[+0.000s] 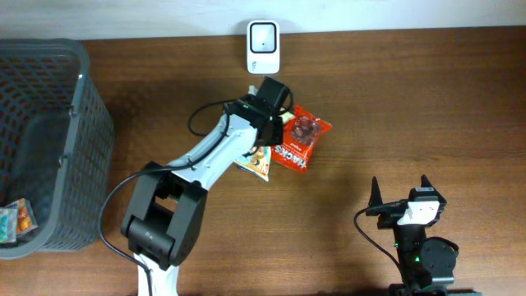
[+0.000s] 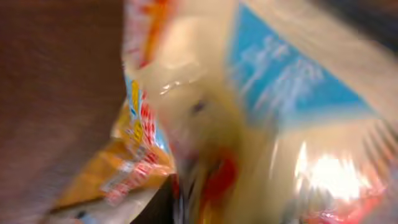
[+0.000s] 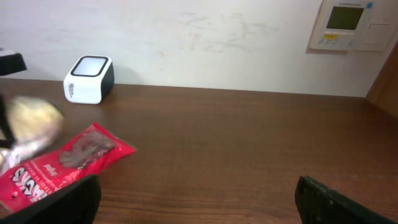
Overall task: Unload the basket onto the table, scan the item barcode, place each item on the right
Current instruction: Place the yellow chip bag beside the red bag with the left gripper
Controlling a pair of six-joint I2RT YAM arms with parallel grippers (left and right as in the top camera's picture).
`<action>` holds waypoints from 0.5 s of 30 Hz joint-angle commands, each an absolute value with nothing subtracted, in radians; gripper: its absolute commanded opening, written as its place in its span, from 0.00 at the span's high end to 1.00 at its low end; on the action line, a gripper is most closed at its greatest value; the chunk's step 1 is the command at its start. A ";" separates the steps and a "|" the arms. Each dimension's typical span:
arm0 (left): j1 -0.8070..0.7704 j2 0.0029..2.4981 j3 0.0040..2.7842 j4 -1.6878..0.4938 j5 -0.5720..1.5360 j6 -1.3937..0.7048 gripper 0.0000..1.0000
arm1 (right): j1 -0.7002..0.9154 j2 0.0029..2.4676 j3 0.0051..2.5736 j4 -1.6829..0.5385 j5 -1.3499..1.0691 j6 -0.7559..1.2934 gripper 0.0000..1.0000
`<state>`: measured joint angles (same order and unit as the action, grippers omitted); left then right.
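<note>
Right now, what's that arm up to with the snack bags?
The left gripper is out over the table, at the edge of a red snack packet lying in front of the white scanner. Whether it grips the packet is unclear. A yellow packet lies partly under that arm. The right gripper sits open, off to the side.

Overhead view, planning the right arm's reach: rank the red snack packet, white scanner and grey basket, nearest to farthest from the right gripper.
From the right gripper:
1. Red snack packet, mid-scene, to its left.
2. White scanner, at the back, further left.
3. Grey basket, at the far left end.
</note>
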<state>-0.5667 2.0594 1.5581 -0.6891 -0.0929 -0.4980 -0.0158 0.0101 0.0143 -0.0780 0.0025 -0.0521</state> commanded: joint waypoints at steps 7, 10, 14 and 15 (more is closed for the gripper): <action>-0.680 2.075 1.558 -0.666 -0.067 -0.527 0.66 | -0.007 0.003 0.006 -0.079 0.011 -0.044 0.01; -0.680 2.072 1.589 -0.692 -0.064 -0.527 0.75 | -0.007 0.004 0.006 -0.079 0.011 -0.044 0.01; -0.665 2.048 1.678 -0.772 -0.068 -0.525 0.76 | -0.007 0.004 0.006 -0.079 0.011 -0.044 0.02; -0.653 2.036 1.712 -0.802 -0.068 -0.525 0.75 | -0.007 0.004 0.006 -0.079 0.011 -0.044 0.01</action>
